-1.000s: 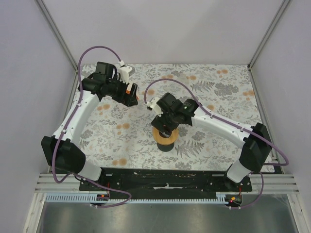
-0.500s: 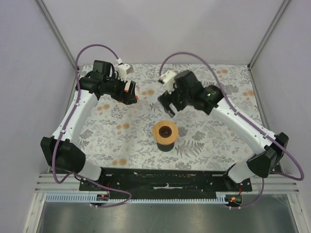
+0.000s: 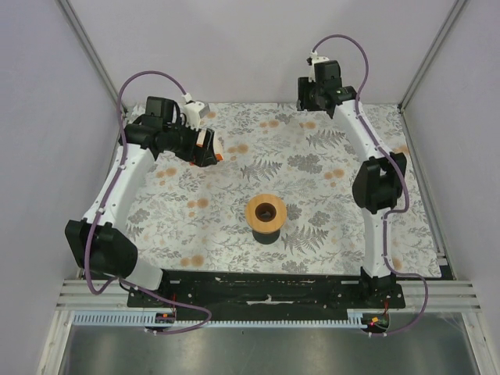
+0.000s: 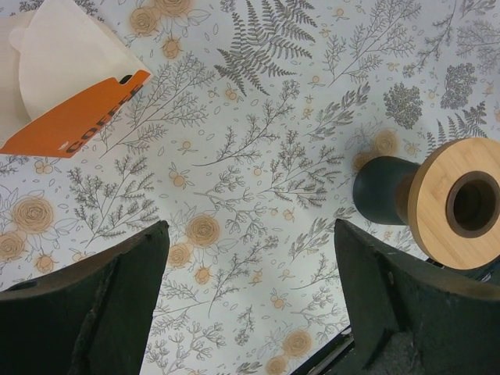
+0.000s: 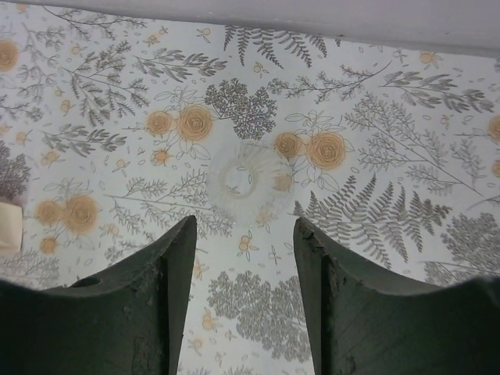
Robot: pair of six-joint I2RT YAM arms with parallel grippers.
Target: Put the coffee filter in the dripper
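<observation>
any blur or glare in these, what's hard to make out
Top view: soft even light, no glare, the dripper sharp. Left wrist: crisp, fingers dark and shadowed. Right wrist: the coffee filter is pale, barely standing out from the floral cloth.

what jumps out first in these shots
The dripper, tan-rimmed with a dark hole, stands alone mid-table on the flowered cloth. The right gripper reaches to the far edge, jaws apart over what looks like the coffee filter, a pale ribbed disc. The left gripper hangs open by an orange and white COFFEE pack.

Bright, even light; soft shadows; sharp focus.
</observation>
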